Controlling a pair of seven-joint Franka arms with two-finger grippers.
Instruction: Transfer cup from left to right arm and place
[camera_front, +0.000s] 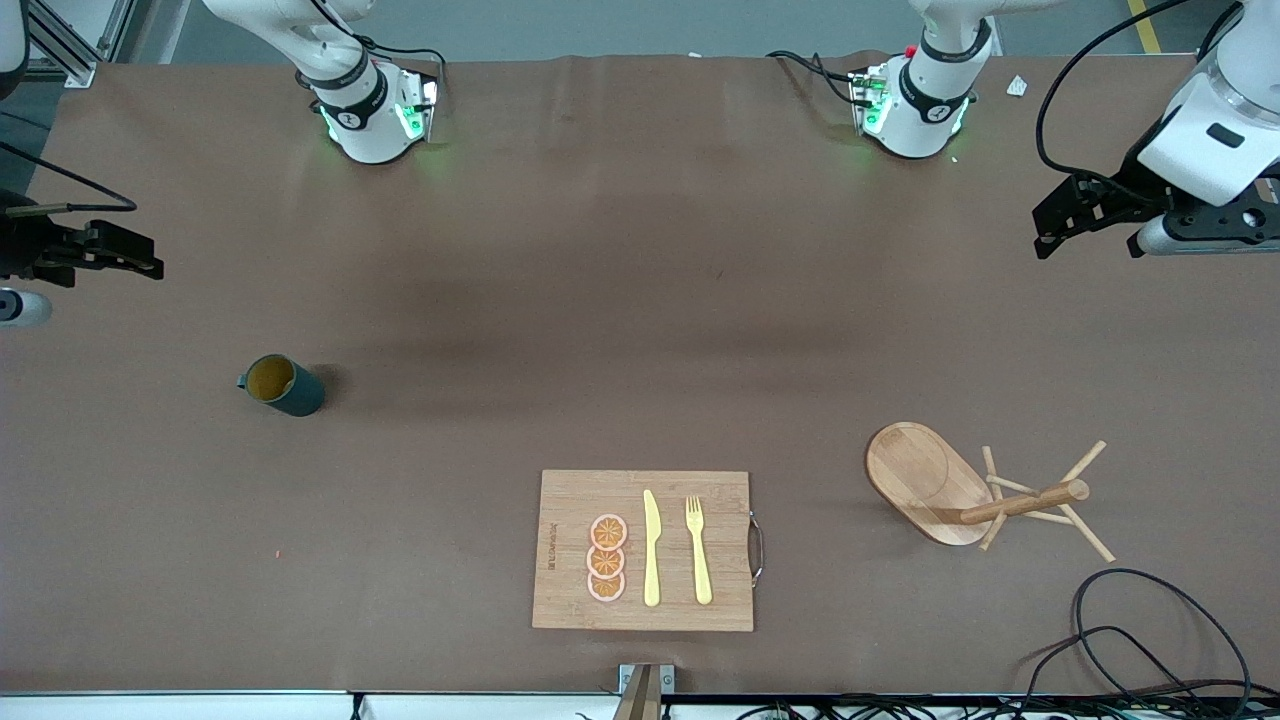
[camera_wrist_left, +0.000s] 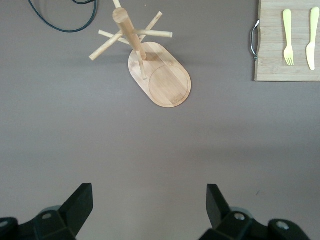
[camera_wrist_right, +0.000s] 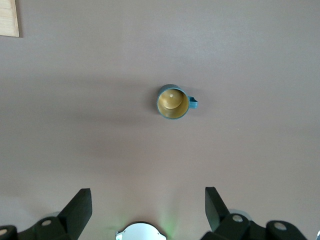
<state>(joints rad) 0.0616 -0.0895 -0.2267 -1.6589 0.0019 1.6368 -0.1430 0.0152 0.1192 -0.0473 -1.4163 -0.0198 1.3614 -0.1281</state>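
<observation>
The cup (camera_front: 282, 385), a small dark teal mug with a tan-orange inside, stands upright on the brown table toward the right arm's end. In the right wrist view the cup (camera_wrist_right: 173, 102) shows from above, handle out to one side. My right gripper (camera_front: 152, 258) hangs open and empty over the table edge at that end, apart from the cup; its fingers (camera_wrist_right: 80, 202) hold nothing between them. My left gripper (camera_front: 1045, 228) hangs open and empty over the table at the left arm's end, well away from the cup. Only bare table shows between its fingers (camera_wrist_left: 80, 200).
A wooden chopping board (camera_front: 570, 600) with orange slices (camera_front: 606, 558), a yellow knife (camera_front: 651, 548) and a fork (camera_front: 698, 550) lies near the front camera. A wooden mug tree (camera_front: 960, 490) on an oval base stands toward the left arm's end. Black cables (camera_front: 1150, 640) lie near that corner.
</observation>
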